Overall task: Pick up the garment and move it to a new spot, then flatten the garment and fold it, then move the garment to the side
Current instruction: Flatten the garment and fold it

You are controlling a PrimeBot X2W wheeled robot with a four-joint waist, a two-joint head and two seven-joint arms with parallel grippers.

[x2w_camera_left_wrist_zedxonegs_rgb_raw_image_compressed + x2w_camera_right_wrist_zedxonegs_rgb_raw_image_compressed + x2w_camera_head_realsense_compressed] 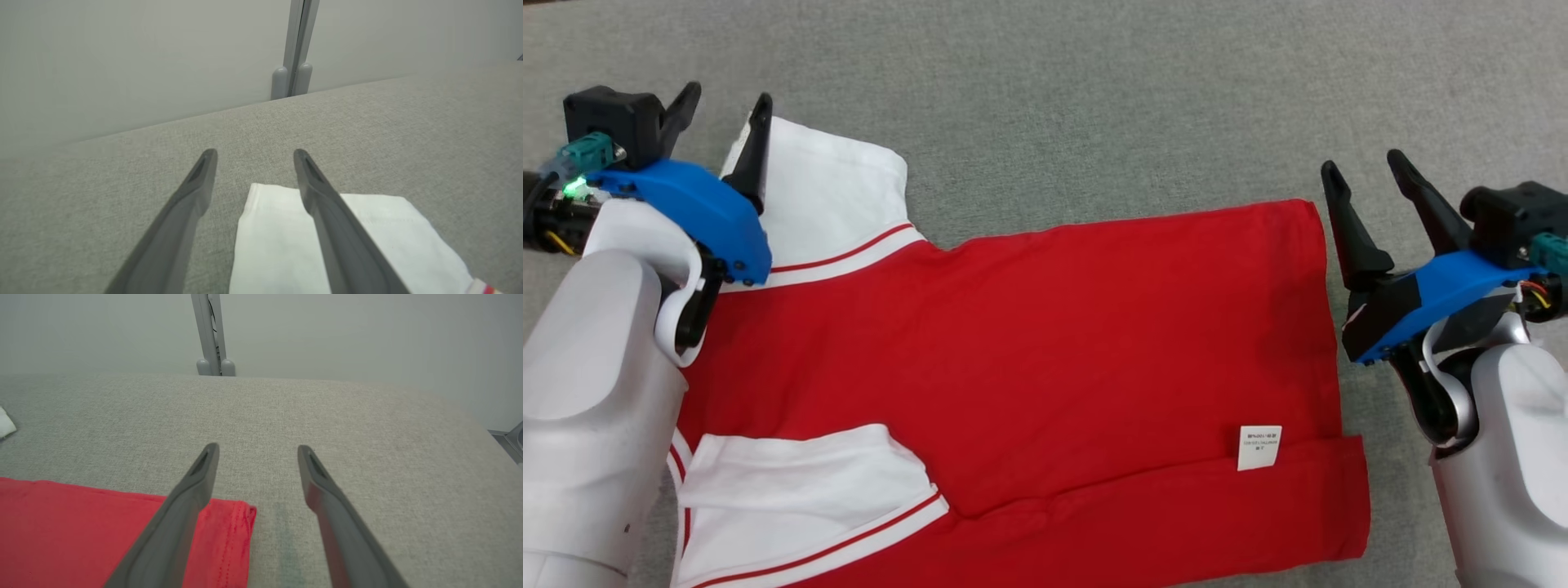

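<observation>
Red garment cut off at btm, shoulder prob. hidden behind left forearm.

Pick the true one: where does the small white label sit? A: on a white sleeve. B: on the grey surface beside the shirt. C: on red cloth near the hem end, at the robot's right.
C: the small white rectangular label lies on the red cloth of the red and white short-sleeved shirt, toward the hem end nearest the right claw.

I see a small white tag on the red garment, near its hem, bearing a few lines of dark print. The letters are too small for me to read.
</observation>
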